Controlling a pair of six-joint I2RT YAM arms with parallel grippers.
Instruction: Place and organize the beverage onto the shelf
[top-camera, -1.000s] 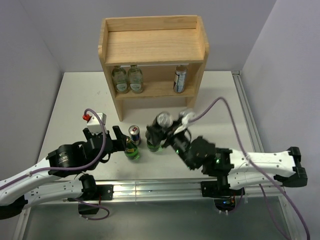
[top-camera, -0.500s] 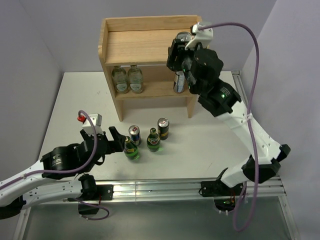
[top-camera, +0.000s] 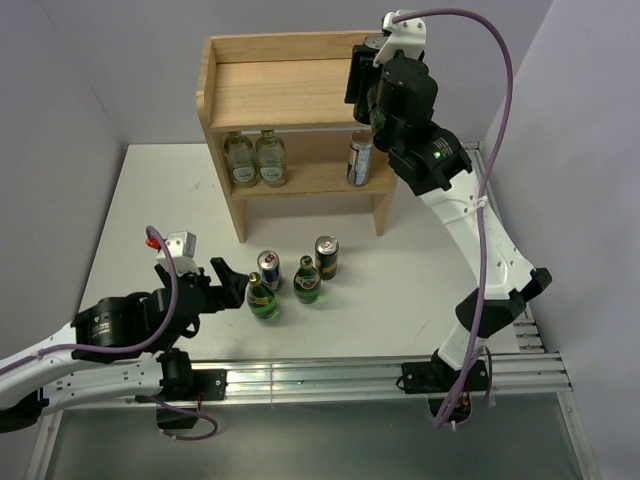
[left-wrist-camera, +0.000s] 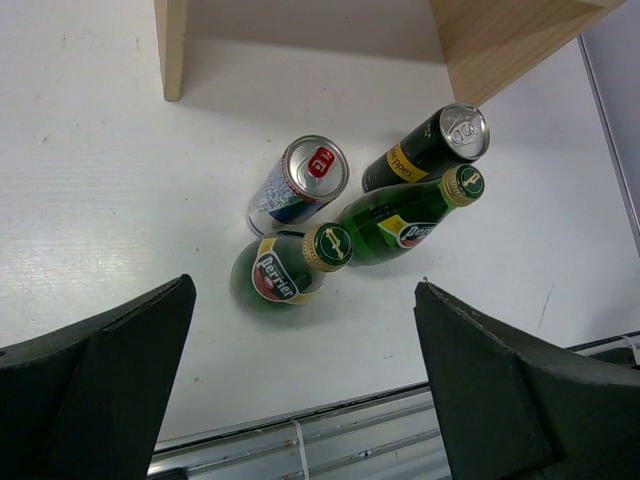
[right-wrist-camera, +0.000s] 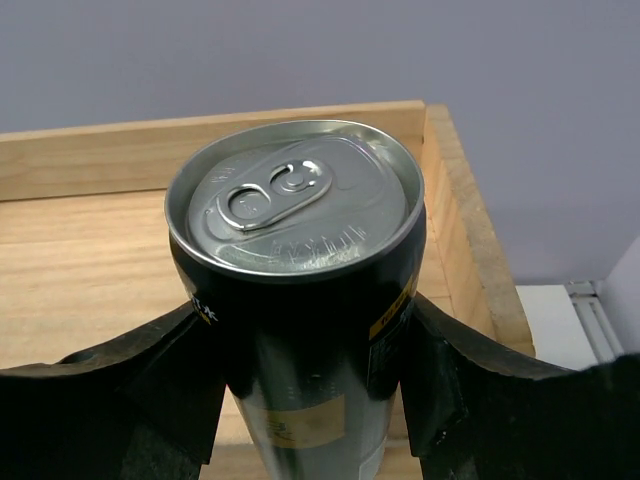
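**Ana:** Leftmost, the left gripper (top-camera: 228, 280) is easing back from the cluster on the table (left-wrist-camera: 100, 200), its jaws gaping wide and holding nothing.

**Ben:** What's waiting there?

**Ana:** Four drinks are huddling together: two green bottles (left-wrist-camera: 285, 275) (left-wrist-camera: 400, 215), a blue-and-silver can (left-wrist-camera: 300, 185) and a black can (left-wrist-camera: 430, 150).

**Ben:** And the shelf (top-camera: 300, 45)?

**Ana:** Its lower tier is carrying two clear bottles (top-camera: 240, 158) at the left and a slim can (top-camera: 360, 158) at the right.

**Ben:** The right arm?

**Ana:** It's swinging up from the table. The right gripper (right-wrist-camera: 305, 350) is clamping the second black can (right-wrist-camera: 300, 230), upright with its yellow label showing, over the top board's right front corner. I'd say it's nearly placed, but I can't tell if it's touching.
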